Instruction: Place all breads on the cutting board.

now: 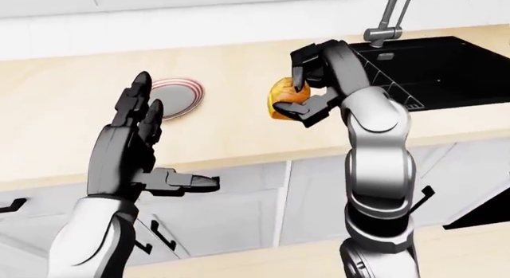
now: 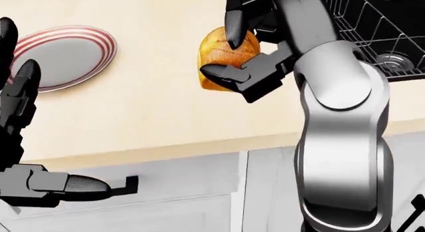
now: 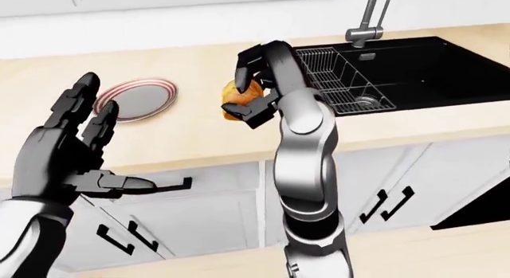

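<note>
One bread [image 2: 222, 55] in right hand [image 2: 240, 52] grip above counter [image 2: 153, 107]; left hand [image 1: 131, 152] spread wide, plate [image 3: 136, 99] + sink [image 3: 414, 66] nearby.

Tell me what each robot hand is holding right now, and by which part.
The right robot hand grips the bread roll, one finger over its top and the thumb across its lower side. The left robot hand is open and empty.

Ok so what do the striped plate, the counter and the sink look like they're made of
Plate: probably glazed ceramic, with a grey centre, red rings and a soft sheen.
Counter: pale wood or wood-look laminate, with faint grain and a matte finish.
Sink: matte black, maybe composite or coated metal; a wire rack sits inside.
</note>
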